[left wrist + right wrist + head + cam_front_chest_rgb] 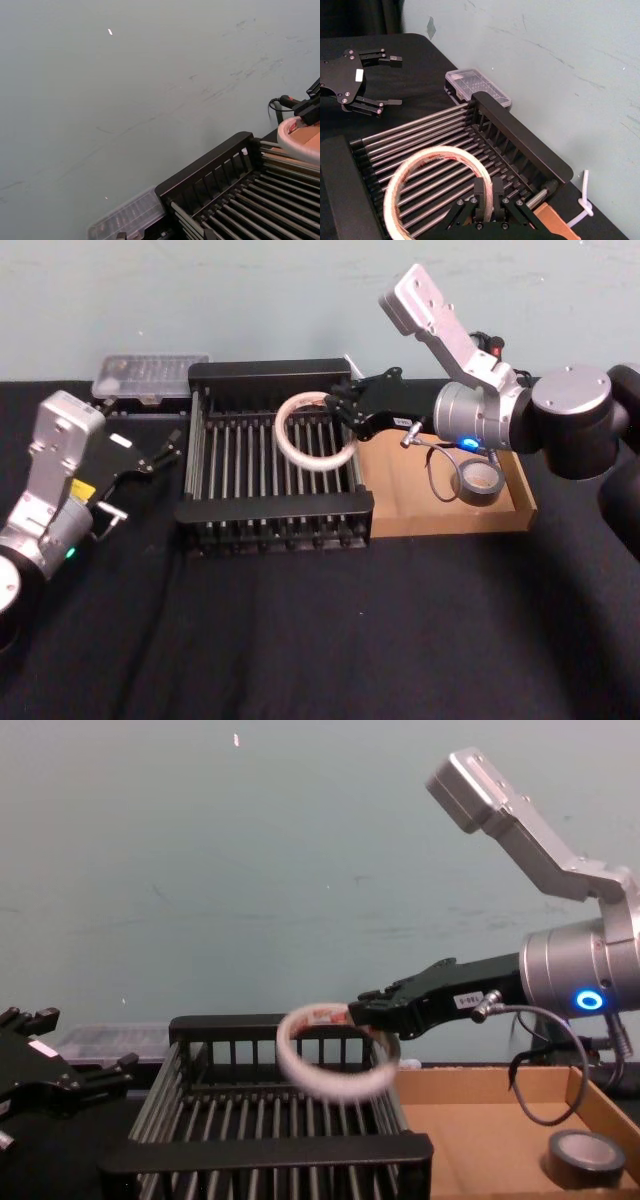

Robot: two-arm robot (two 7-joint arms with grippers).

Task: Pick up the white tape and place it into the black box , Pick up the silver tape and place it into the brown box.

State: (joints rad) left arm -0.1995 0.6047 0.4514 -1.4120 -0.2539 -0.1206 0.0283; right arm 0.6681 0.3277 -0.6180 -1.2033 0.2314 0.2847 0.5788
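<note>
Over black box (270,508) right half: right gripper (345,412) clamped on white tape (281,432) rim. Left of box: left gripper (165,452) open, idle. Releasing here may snag ring on rail.

Right gripper (488,189) covers the bit of rim it's pinching on the large thin white tape ring (436,152), and the red core print's too small to read. Left wrist camera's edge chops that ring down to an arc. Under that arm, part of the shallow brown cardboard tray (440,515) is hidden too.
</note>
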